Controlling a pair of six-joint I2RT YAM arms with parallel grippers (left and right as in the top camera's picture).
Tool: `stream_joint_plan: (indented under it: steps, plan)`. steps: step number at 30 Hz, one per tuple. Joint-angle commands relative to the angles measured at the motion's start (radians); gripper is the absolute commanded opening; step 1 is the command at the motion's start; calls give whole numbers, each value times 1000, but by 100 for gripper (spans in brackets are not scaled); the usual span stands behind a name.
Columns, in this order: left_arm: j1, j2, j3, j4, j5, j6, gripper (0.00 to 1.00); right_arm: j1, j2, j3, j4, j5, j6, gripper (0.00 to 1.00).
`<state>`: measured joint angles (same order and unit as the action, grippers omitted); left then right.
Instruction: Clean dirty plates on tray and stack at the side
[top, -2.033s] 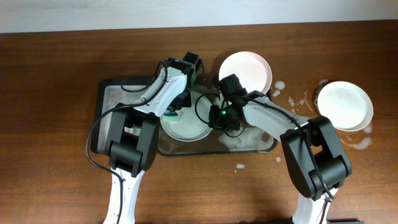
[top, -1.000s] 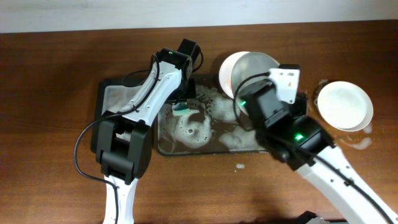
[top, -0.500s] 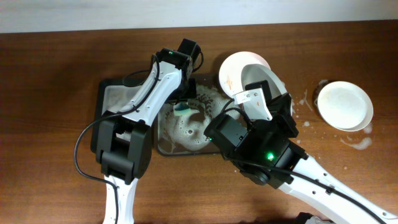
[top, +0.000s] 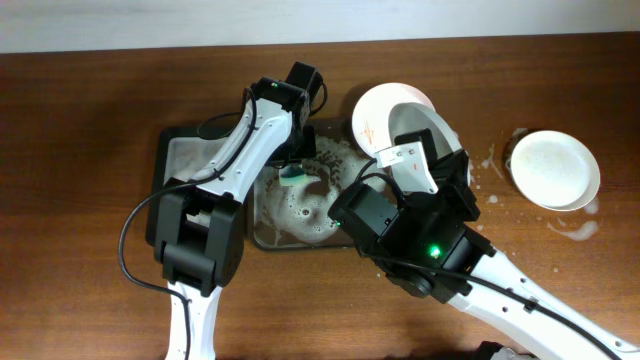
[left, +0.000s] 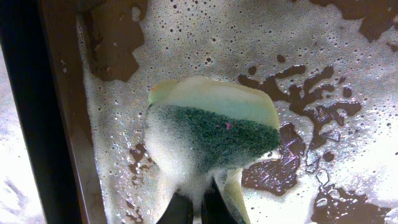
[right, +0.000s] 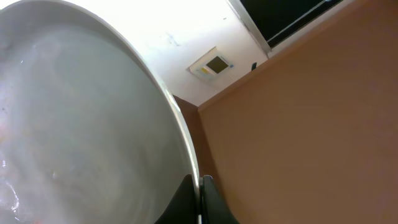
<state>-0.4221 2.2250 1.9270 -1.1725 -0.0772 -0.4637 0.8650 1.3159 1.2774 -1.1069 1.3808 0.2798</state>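
Pretty sure I'm standing in a robotics lab that's playing kitchen. Two white-and-black robot arms (top: 250, 145) are sitting at a plain wooden table (top: 80, 150), with a pale wall (top: 300, 20) running along its far edge. The washing-up is happening right on the tabletop: a foamy dark tray (top: 183, 160), a soapy sponge (left: 211, 134), white plates (top: 555, 168), and suds (top: 568, 230) lying on the wood. The right wrist camera is catching a white ceiling (right: 186, 37) with a square fitting (right: 213, 64) and a tan wall (right: 311, 124), so it's looking office-like.
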Motion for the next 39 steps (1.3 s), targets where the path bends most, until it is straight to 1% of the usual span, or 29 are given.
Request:
stream_joint_plan:
  steps: [1,8,10,13,19,21,23,26,39]
  plan:
    - [6,-37,19,1,10,21,0,5,2,9,3,45,4,4]
    - [6,-37,19,1,10,21,0,5,2,9,3,47,4,4]
    - [6,-37,19,2,10,21,1,5,2,9,3,76,3,4]
    - [6,-37,19,3,10,21,0,5,2,9,11,114,-42,4]
    - [6,-37,19,6,10,21,0,5,2,9,28,121,-53,4]
    - [6,-37,19,6,10,21,0,5,2,9,79,121,-127,4]
    - [6,-37,19,6,10,21,1,5,2,9,190,120,-245,4]
    - [6,-37,19,5,10,21,0,5,2,9,273,120,-321,4]
    - [6,-37,18,5,10,21,0,5,2,9,278,89,-325,4]
